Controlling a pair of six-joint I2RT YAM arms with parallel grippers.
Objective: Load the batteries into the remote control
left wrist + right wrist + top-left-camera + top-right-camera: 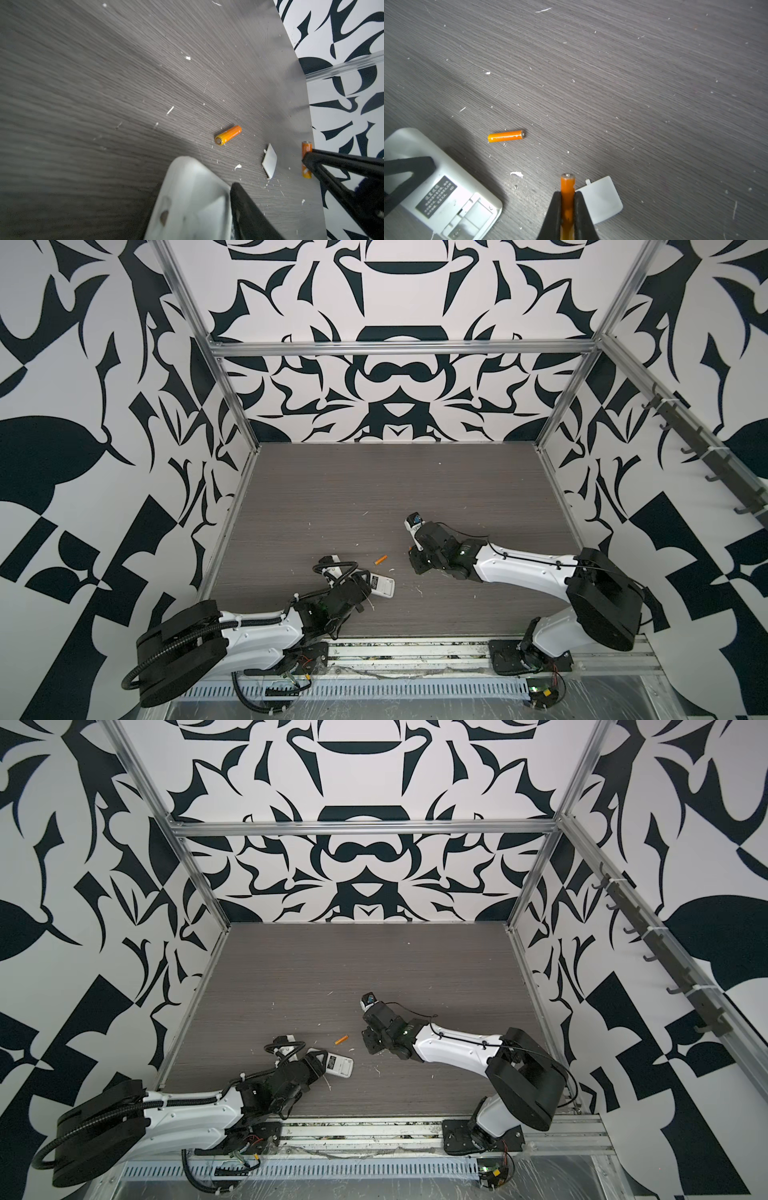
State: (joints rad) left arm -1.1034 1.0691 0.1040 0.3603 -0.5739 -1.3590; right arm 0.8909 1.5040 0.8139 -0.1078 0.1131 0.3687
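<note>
Grey table [374, 489] bears remote [384, 585], battery [380, 559], cover [602, 199].

A dark grey wood-grain tabletop [415, 489] is seen in both top views, and small white flecks [517, 174] are scattered across it. A small white plastic cover panel with rounded corners and a little tab [602, 199] is laid flat on that surface; it is also caught in the left wrist view [269, 161]. The work area is enclosed by white walls printed with bold black ornamental shapes [395, 377], framed by silver aluminium rails [399, 349]. A row of dark hooks [706, 456] is mounted along the right-hand rail.
</note>
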